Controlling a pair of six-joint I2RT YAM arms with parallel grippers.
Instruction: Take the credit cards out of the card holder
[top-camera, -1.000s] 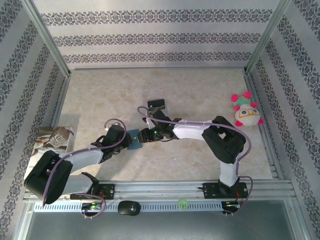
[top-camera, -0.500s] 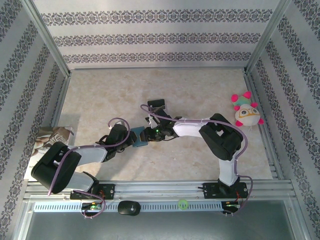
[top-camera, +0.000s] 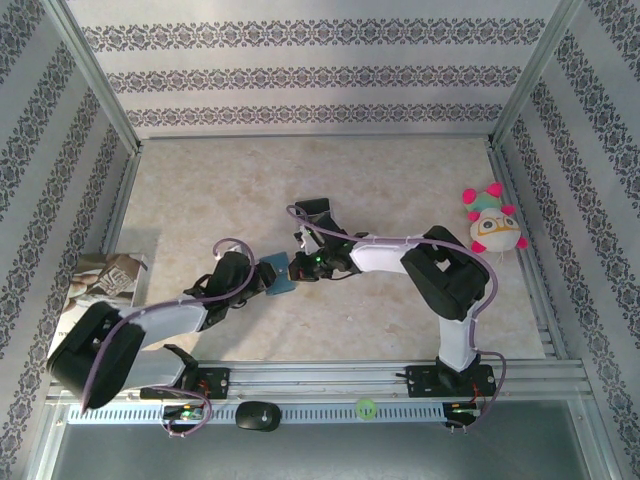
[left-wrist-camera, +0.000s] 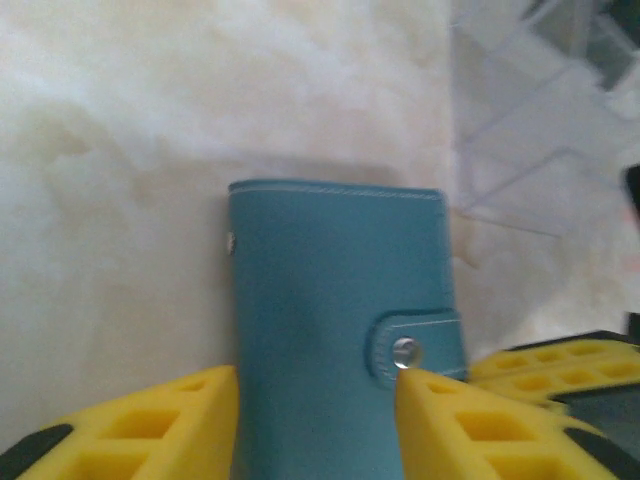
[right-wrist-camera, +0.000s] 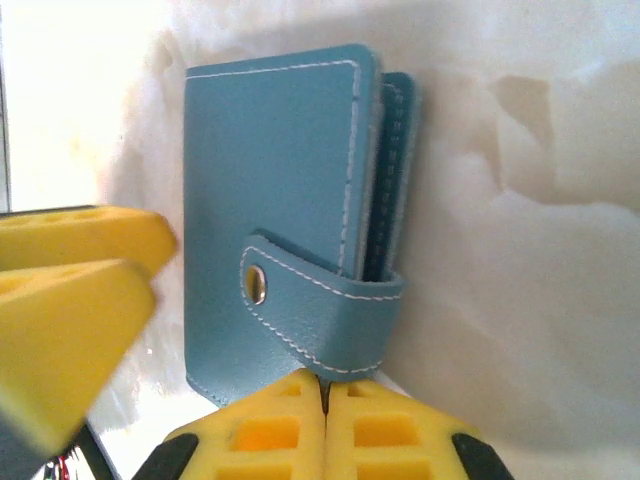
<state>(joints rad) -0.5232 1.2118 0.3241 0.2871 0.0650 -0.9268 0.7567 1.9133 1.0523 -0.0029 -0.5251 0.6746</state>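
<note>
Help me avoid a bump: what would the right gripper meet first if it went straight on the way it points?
The snap tab of the card holder: it sits directly ahead of the right gripper, whose fingertips are shut, apparently almost touching, though depth is unclear.

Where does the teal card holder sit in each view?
Top external: card holder just left of picture centre.
Left wrist: lower centre, running off the bottom edge.
Right wrist: left of centre, closed.
Shared landmark: its snap tab, in both wrist views.
</note>
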